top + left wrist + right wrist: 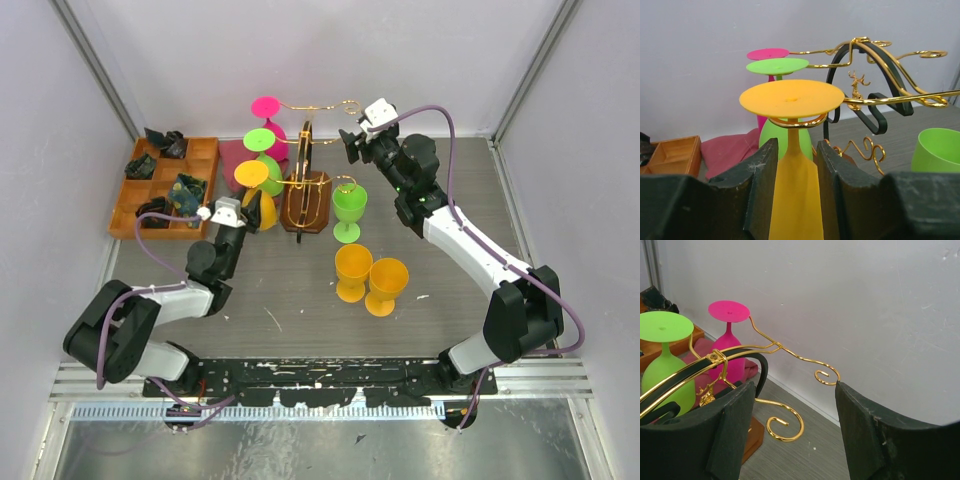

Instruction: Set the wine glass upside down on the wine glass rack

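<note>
The wine glass rack (305,190), gold wire on a brown oval base, stands at the back middle. An orange wine glass (252,175) hangs upside down on its near left arm, its stem in the gold scroll in the left wrist view (791,98). My left gripper (250,212) (797,150) is part open around its bowl. A green glass (260,140) (777,65) and a pink glass (266,105) (768,53) hang upside down behind it. My right gripper (352,140) (795,390) is open and empty by the rack's far right scroll arms (790,351).
A green goblet (349,205) stands upright right of the rack, with two orange goblets (353,270) (387,285) nearer. An orange wooden compartment tray (165,185) with dark items sits at the left, and a pink cloth (232,155) lies beside it. White walls enclose the table.
</note>
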You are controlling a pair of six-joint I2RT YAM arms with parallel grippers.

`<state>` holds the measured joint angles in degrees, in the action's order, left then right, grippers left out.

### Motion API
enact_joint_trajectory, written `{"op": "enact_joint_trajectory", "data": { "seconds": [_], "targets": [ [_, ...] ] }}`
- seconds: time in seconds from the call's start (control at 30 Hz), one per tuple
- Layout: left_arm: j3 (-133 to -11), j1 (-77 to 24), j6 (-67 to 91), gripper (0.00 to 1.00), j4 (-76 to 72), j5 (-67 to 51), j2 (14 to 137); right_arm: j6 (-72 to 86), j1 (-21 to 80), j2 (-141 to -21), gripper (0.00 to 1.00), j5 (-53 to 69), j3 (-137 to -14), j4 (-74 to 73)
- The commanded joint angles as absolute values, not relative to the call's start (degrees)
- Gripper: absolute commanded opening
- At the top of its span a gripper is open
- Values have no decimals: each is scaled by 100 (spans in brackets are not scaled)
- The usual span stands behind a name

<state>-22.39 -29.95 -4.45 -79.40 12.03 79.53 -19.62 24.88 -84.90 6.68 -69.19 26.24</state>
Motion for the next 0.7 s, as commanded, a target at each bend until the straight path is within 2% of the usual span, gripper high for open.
{"op": "enact_joint_trajectory", "data": {
  "seconds": [0.0, 0.43, 0.53, 0.67],
  "targets": [
    [-2459, -3017, -625, 44, -8200, 1572, 8128, -2009, 2465, -8368, 70, 631, -6948, 2813],
    [-3145, -3014, -862, 43, -8200, 1811, 8794, -2122, 2462, -8306, 71, 515, -6877, 2751],
    [-3140, -3007, -886, 37, -8200, 1906, 8824, -2151, 2466, -8312, 71, 501, -6875, 2750],
    [-3074, -3006, -929, 24, -8200, 2071, 8757, -2156, 2461, -8347, 70, 500, -6893, 2748]
  ]
}}
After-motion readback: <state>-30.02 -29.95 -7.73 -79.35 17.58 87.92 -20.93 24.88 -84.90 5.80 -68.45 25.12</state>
